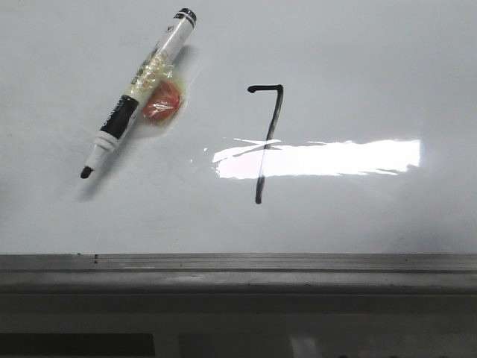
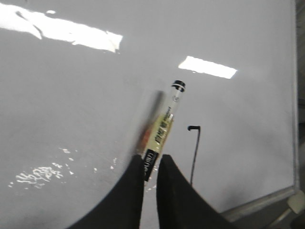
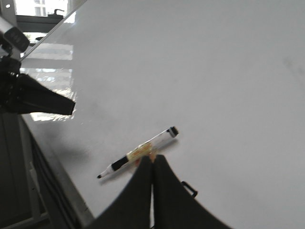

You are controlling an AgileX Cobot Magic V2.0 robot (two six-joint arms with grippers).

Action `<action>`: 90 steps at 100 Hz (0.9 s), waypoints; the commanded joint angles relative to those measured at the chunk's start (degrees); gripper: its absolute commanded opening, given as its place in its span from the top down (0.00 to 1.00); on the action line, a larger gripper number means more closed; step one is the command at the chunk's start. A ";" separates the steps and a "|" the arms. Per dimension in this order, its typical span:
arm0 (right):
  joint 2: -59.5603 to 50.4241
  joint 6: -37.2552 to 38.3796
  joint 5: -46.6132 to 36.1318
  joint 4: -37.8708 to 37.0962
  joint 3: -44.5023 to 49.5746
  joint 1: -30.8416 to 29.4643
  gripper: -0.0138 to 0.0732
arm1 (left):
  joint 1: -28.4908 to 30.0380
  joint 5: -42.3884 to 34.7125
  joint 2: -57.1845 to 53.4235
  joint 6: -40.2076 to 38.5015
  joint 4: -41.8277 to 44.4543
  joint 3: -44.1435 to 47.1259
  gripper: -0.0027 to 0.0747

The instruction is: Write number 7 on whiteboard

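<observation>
Number 7 (image 1: 267, 142) on whiteboard (image 1: 373, 67)

1. One whiteboard (image 1: 387, 67), and it fills the front view
2. One drawn 7 (image 1: 265, 142) on it, a single digit
3. One marker (image 1: 138, 93) lying on the board, uncapped
4. One orange lump (image 1: 161, 102) taped to that marker, just the one
5. One glare patch (image 1: 320, 159) in the front view, two in the left wrist view
6. Two grippers: left (image 2: 151, 164), right (image 3: 152, 160)
</observation>
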 commanded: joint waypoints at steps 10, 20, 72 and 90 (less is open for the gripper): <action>-2.71 -0.01 9.89 0.47 3.49 -0.07 0.92 | -0.44 5.55 -6.72 0.30 1.22 1.65 0.99; -2.71 -0.01 12.31 0.47 4.41 -0.07 0.92 | -0.44 5.55 -7.78 0.30 1.22 2.26 0.99; -2.71 -0.01 11.82 0.47 4.63 -0.07 0.92 | -0.44 5.65 -7.78 0.30 1.22 2.28 0.99; -2.71 -0.01 11.82 0.47 4.63 -0.07 0.92 | 0.85 5.65 -9.43 0.30 6.40 3.76 0.99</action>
